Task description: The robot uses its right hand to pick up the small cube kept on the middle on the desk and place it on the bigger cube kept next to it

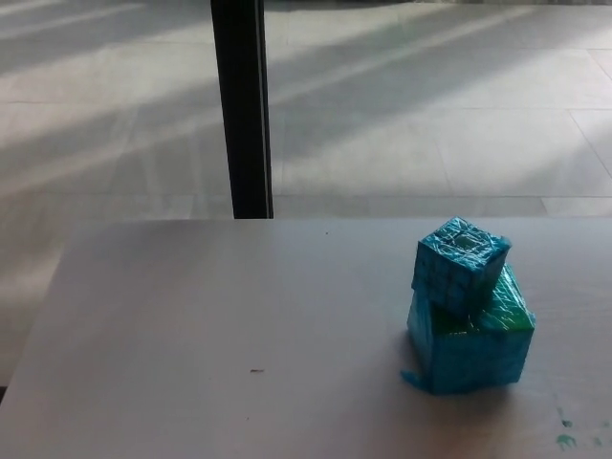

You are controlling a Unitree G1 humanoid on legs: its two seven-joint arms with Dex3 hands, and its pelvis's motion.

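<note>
No hand visible, small cube atop bigger cube

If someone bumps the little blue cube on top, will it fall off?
Probably yes. The small cube sits turned and toward the left edge of the bigger cube, so a nudge could likely tip it off. Its wrap looks shiny and crinkly, so it may slide easily. Flat faces mean it shouldn't roll far.

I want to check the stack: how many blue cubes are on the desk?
2. The bigger cube stands on the desk at the right; the small cube sits on top of it, toward its left edge. Nothing seems hidden.
</note>
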